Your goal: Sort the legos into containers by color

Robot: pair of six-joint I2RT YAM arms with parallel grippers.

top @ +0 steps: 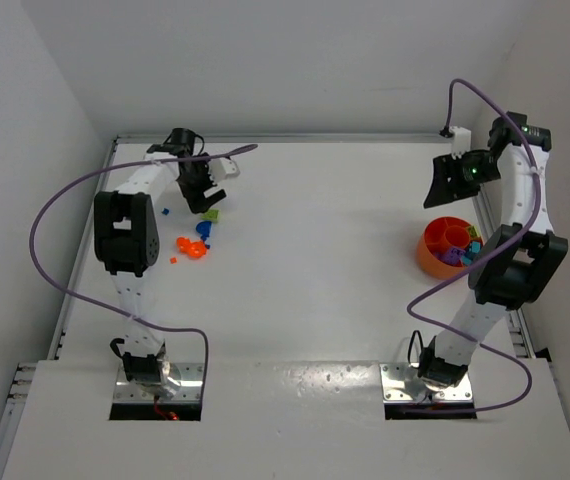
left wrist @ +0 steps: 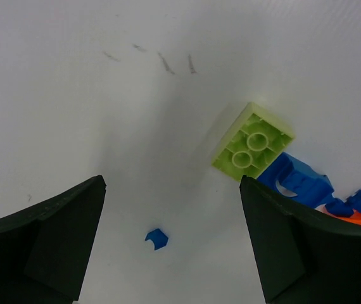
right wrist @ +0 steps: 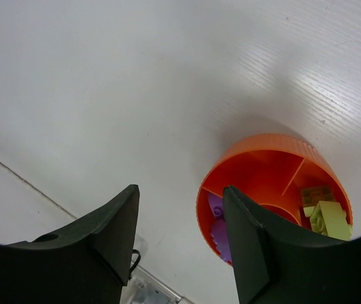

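Left fingers (left wrist: 66, 240) are wide open with nothing between them, hanging over the loose legos (top: 203, 230) at the upper left of the top view. In the left wrist view a tiny blue piece (left wrist: 157, 238) lies on the desk (left wrist: 104, 114) inside the gap, low centre of frame and slightly nearer the finger on the left side. That looks like the easiest next pick: mostly a straight drop, then close. The lime green brick (left wrist: 253, 141) sits up and to the right of it, just above the tip of the right-side finger. Its long axis seems to run diagonally from lower left to upper right, so the wrist would probably need to shift right and turn. A blue brick (left wrist: 297, 180) touches its lower right edge and is partly hidden behind that finger (an orange bit shows at the far right edge too). Right fingers (right wrist: 104, 240) are also apart and empty. The orange tub (right wrist: 263, 145) is at lower right of that view, partly behind the right-side finger, with purple pieces (right wrist: 217, 209) and a lime piece (right wrist: 329, 218) in separate compartments. In the top view the tub sits mid right, well apart from the pile. The left arm is clearly nearer the legos and the right arm nearer the tub.
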